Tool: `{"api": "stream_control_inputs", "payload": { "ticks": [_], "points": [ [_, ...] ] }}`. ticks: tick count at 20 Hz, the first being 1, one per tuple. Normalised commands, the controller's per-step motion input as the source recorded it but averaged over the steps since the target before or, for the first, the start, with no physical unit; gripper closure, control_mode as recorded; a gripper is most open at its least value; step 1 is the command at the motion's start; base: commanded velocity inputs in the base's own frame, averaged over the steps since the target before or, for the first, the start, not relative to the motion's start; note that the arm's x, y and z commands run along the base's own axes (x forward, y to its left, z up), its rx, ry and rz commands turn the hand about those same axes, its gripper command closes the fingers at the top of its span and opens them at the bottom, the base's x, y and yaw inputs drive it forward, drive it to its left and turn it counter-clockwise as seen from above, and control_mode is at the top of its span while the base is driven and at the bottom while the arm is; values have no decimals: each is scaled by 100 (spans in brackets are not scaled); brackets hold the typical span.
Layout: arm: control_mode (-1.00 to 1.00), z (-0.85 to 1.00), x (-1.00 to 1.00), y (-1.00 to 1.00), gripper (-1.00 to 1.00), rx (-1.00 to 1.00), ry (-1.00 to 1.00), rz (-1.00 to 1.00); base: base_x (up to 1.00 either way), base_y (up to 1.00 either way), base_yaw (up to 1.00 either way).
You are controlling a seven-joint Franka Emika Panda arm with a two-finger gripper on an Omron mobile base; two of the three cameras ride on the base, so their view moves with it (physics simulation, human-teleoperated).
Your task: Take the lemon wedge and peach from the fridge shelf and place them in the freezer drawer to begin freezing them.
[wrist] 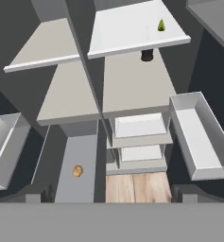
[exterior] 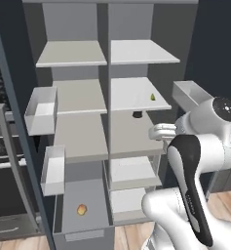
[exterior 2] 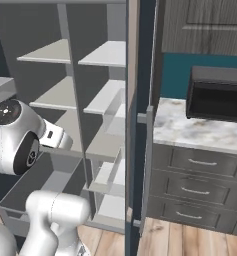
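Reaching with spread, empty jaws for the tiny yellow-green lemon wedge (exterior: 152, 97) far right on the off-white fridge shelf (exterior: 131, 100), the gripper (wrist: 111, 201) risks nudging it away, while the orange-yellow peach (exterior: 81, 210) lies in the grey freezer drawer (exterior: 83, 233).

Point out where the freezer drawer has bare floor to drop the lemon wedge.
The freezer drawer holds just the peach, near its front wall; the floor behind it toward the back is bare. The lemon wedge sits on the fridge shelf, near the right edge. Nowhere crowded.
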Motion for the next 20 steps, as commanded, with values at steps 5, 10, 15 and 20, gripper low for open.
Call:
{"api": "stream_control_inputs", "payload": {
  "ticks": [5, 10, 15, 20],
  "points": [
    [100, 0, 0, 0, -100, 0, 0, 0, -9, -46, -29],
    [100, 0, 0, 0, -100, 0, 0, 0, 22, -1, -6],
    [100, 0, 0, 0, -100, 0, 0, 0, 43, -11, 0],
    [100, 0, 0, 0, -100, 0, 0, 0, 55, -19, 0]
  ]
}}
